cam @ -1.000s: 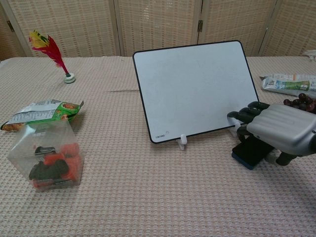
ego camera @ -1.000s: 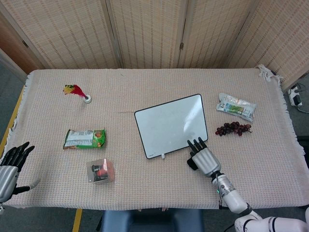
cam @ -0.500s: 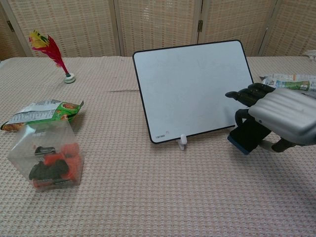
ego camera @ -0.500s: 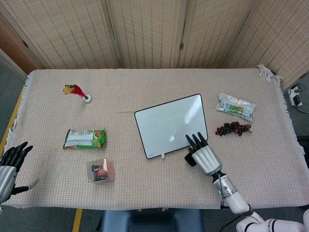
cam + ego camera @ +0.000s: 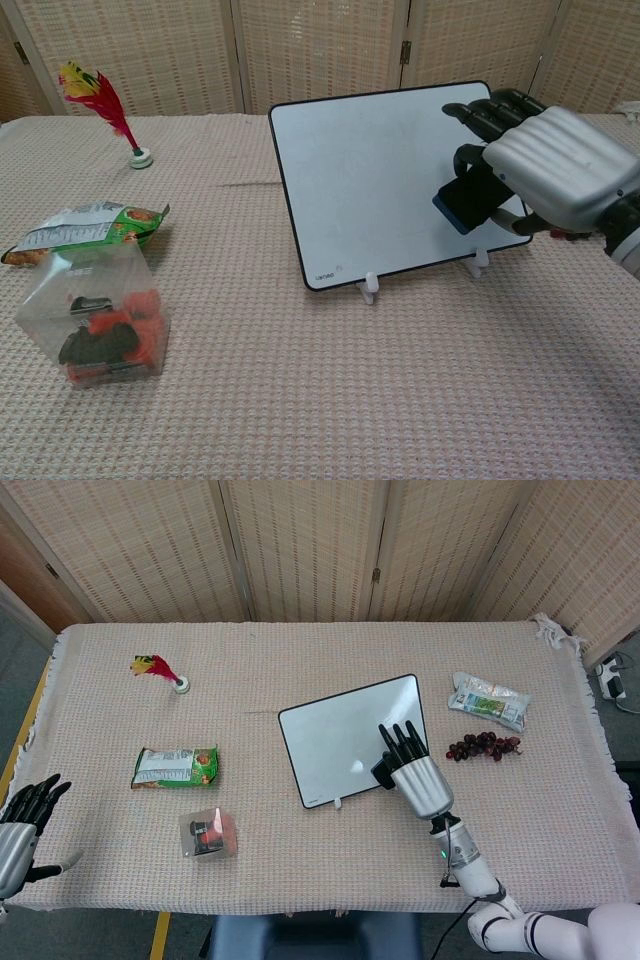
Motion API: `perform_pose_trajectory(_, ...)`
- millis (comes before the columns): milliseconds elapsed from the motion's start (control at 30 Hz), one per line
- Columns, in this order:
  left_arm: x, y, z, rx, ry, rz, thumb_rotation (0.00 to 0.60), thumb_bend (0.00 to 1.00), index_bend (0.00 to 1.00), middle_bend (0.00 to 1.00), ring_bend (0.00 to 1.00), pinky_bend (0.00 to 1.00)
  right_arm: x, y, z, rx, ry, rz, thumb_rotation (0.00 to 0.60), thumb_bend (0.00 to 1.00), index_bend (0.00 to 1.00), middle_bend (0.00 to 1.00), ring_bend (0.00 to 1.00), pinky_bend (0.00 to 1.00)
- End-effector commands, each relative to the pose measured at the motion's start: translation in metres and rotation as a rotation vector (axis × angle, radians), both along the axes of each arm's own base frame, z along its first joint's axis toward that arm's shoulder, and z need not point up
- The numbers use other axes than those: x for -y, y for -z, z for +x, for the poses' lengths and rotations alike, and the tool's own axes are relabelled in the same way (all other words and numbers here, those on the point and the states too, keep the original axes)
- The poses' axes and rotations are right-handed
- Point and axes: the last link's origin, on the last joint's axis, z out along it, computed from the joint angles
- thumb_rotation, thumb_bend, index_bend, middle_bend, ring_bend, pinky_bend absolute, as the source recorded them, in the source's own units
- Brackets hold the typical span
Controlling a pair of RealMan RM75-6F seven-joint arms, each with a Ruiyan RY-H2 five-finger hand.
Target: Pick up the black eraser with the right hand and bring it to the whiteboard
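The whiteboard (image 5: pixel 340 735) (image 5: pixel 380 175) stands tilted on small white feet at the table's middle. My right hand (image 5: pixel 415 775) (image 5: pixel 545 165) is raised in front of the board's right part and holds the black eraser (image 5: pixel 468 198) (image 5: pixel 382 771) under its palm, with the fingers stretched out above it. The eraser's blue face points toward the board surface; whether it touches the board I cannot tell. My left hand (image 5: pixel 20 825) hangs at the table's near left corner with fingers apart and nothing in it.
A clear box of orange and black items (image 5: pixel 209 833) (image 5: pixel 100 325) and a green snack bag (image 5: pixel 175 766) (image 5: pixel 85 228) lie left of the board. A feathered shuttlecock (image 5: pixel 160 670) (image 5: pixel 100 105) stands far left. Grapes (image 5: pixel 482 746) and a white packet (image 5: pixel 490 700) lie to the right.
My right hand has lifted the eraser off the table and carried it up and left, from beside the board's lower right corner to in front of its face. The left hand stayed put.
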Motion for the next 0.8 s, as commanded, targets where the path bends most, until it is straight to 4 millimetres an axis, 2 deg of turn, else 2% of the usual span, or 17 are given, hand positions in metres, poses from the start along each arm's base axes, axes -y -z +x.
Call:
perform_pose_trajectory(33, 0.0, -0.001, -0.001, 0.004, -0.001, -0.004, 0.6, 0.23, 0.0, 0.0, 0.0, 0.0, 0.019, 0.016, 0.019, 0.004, -0.062, -0.029, 0.6, 0.35, 0.59, 0.04, 0.05, 0.0)
perform_pose_trajectory(167, -0.001, -0.003, -0.003, 0.017, -0.009, -0.005, 0.6, 0.23, 0.0, 0.0, 0.0, 0.0, 0.023, 0.02, 0.029, 0.053, -0.118, -0.069, 0.6, 0.35, 0.59, 0.04, 0.05, 0.0)
perform_pose_trajectory(333, -0.002, -0.004, -0.005, 0.017, -0.019, -0.014, 0.6, 0.23, 0.0, 0.0, 0.0, 0.0, 0.029, 0.027, 0.032, 0.069, -0.126, -0.094, 0.6, 0.35, 0.58, 0.04, 0.05, 0.0)
perform_pose_trajectory(433, -0.002, -0.004, -0.005, 0.014, -0.016, -0.021, 0.6, 0.23, 0.0, 0.0, 0.0, 0.0, 0.033, 0.033, 0.031, 0.045, -0.101, -0.087, 0.6, 0.35, 0.45, 0.01, 0.05, 0.0)
perform_pose_trajectory(500, -0.002, -0.004, -0.005, 0.014, -0.017, -0.021, 0.6, 0.23, 0.0, 0.0, 0.0, 0.0, 0.035, 0.035, 0.03, 0.037, -0.083, -0.085, 0.6, 0.35, 0.33, 0.0, 0.03, 0.0)
perform_pose_trajectory(567, -0.002, -0.004, -0.006, 0.013, -0.02, -0.022, 0.6, 0.23, 0.0, 0.0, 0.0, 0.0, 0.037, 0.036, 0.031, 0.039, -0.066, -0.084, 0.6, 0.35, 0.27, 0.0, 0.03, 0.0)
perform_pose_trajectory(667, -0.002, -0.003, -0.006, 0.009, -0.023, -0.024, 0.6, 0.23, 0.0, 0.0, 0.0, 0.0, 0.039, 0.035, 0.032, 0.037, -0.051, -0.09, 0.6, 0.35, 0.24, 0.0, 0.02, 0.0)
perform_pose_trajectory(733, -0.002, -0.003, -0.006, 0.008, -0.026, -0.024, 0.6, 0.23, 0.0, 0.0, 0.0, 0.0, 0.039, 0.033, 0.033, 0.043, -0.05, -0.092, 0.6, 0.35, 0.17, 0.0, 0.02, 0.0)
perform_pose_trajectory(800, -0.002, -0.004, -0.006, 0.014, -0.027, -0.022, 0.6, 0.23, 0.0, 0.0, 0.0, 0.0, 0.039, 0.03, 0.032, 0.052, -0.045, -0.094, 0.6, 0.35, 0.05, 0.0, 0.01, 0.0)
